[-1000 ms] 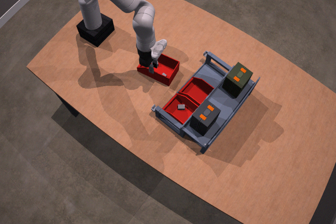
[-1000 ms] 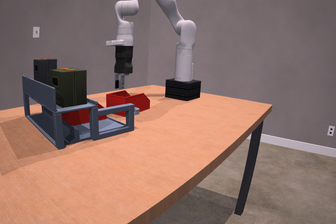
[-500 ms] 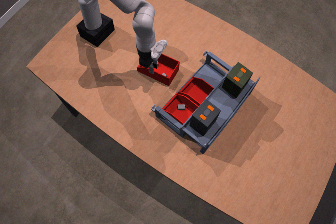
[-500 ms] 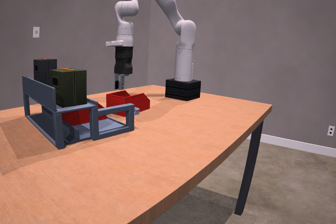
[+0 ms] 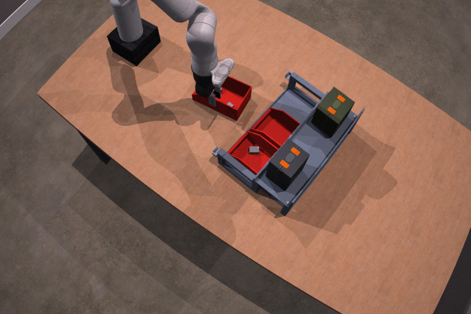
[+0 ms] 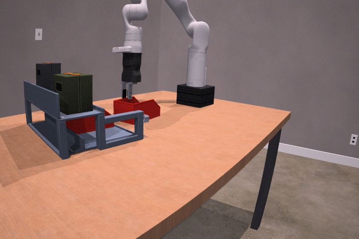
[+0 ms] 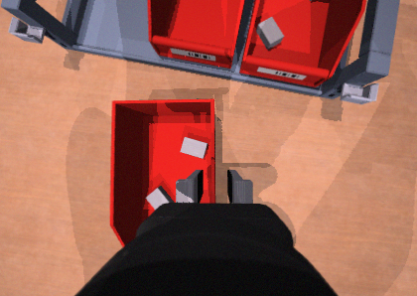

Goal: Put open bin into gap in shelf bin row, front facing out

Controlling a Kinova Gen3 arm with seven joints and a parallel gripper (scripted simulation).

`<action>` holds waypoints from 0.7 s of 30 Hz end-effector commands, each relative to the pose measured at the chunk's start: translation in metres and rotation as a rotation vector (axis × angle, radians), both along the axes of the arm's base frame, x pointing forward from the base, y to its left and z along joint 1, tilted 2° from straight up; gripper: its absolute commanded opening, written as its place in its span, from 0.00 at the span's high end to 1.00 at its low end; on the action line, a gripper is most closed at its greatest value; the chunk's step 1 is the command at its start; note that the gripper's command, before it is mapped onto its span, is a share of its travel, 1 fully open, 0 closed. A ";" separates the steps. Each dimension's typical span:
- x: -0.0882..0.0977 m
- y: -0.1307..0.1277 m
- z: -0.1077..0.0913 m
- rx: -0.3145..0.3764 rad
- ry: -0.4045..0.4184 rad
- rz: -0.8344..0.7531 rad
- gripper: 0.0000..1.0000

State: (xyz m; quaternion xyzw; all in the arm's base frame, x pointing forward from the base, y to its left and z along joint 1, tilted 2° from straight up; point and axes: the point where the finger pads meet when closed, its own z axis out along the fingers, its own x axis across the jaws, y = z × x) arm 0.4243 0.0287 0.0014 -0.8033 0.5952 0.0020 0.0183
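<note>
A: Start with the biggest thing. What carries it all?

B: The table [image 5: 342, 226], with broad bare wood toward its near edge. The grey shelf [image 5: 287, 205] stands on it, two red bins [image 7: 199, 17] side by side in its lower row, a free slot beside them at one end. A green case [image 5: 333, 109] and a black case [image 5: 287, 163] sit on the board above.

A: And the open bin?

B: The open bin [image 5: 239, 98] rests flat on the table, well apart from the shelf's front lip, with a strip of bare wood between. Two grey parts [image 7: 193, 147] lie inside.

A: The pincer?

B: The pincer [image 7: 214, 185] points straight down, its fingers held apart, straddling the bin's side wall: one inside, one outside. Neither finger presses on the wall.
</note>
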 end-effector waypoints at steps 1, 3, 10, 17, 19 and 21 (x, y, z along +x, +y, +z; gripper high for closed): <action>-0.001 0.002 -0.003 0.001 0.004 0.004 0.45; -0.001 0.002 -0.005 0.001 0.004 0.004 0.45; -0.001 0.002 -0.014 0.001 0.004 0.004 0.45; -0.001 0.002 -0.022 0.001 0.004 0.004 0.45; -0.001 0.002 -0.022 0.001 0.004 0.004 0.45; -0.001 0.003 -0.023 0.001 0.004 0.004 0.45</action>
